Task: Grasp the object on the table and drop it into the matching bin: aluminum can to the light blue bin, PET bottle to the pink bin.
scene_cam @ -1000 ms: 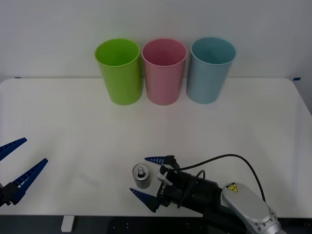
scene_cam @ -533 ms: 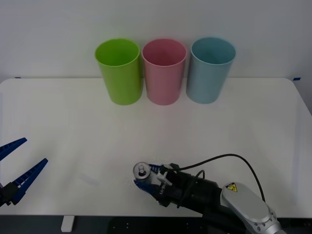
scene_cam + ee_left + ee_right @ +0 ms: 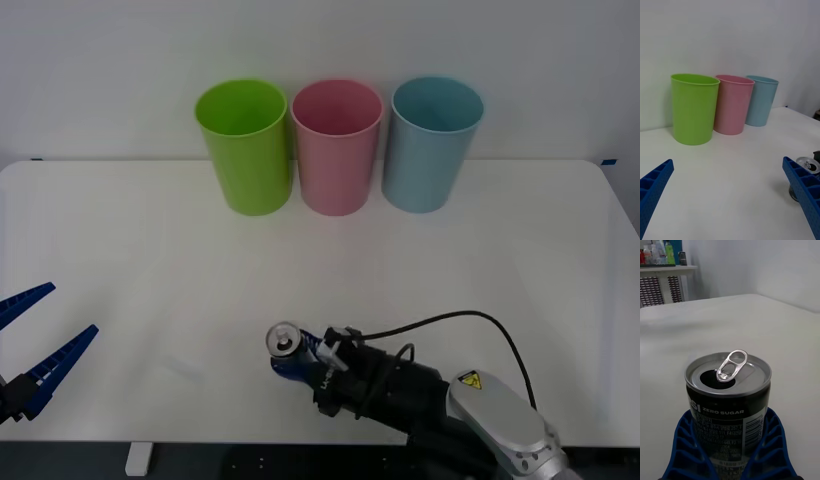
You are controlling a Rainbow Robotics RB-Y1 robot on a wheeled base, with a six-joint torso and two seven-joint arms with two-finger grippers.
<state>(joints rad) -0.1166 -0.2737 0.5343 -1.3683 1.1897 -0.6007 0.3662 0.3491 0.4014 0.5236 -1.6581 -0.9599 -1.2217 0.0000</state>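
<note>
- Right wrist view: the right gripper (image 3: 730, 461) has its two blue fingers (image 3: 690, 450) pressed on the two sides of the can (image 3: 728, 401), pinching it low down.
- The can stands up straight between them. Its top is silver, with the pull tab lifted and the hole open. Its side is black with white print.
- From the front view, the right gripper (image 3: 295, 362) and the can (image 3: 284, 342) are near the front edge of the table (image 3: 520, 260), a bit left of the middle. A black cable loops over the arm behind them.
- I cannot tell if the can is touching the table or is just off it.
- The left gripper (image 3: 35, 345) sits at the front left corner of the table, well apart from the can. Its blue fingers are spread wide and hold nothing.
- In the left wrist view, the can (image 3: 805, 176) peeks out beside one blue finger (image 3: 803, 191) of the left gripper (image 3: 730, 198).
- Far back, three tall bins stand in a row by the wall, close together. The green bin (image 3: 245, 145) is on the left, the pink bin (image 3: 337, 145) is in the middle, and the light blue bin (image 3: 430, 142) is on the right.
- All three bins are well apart from the can.
</note>
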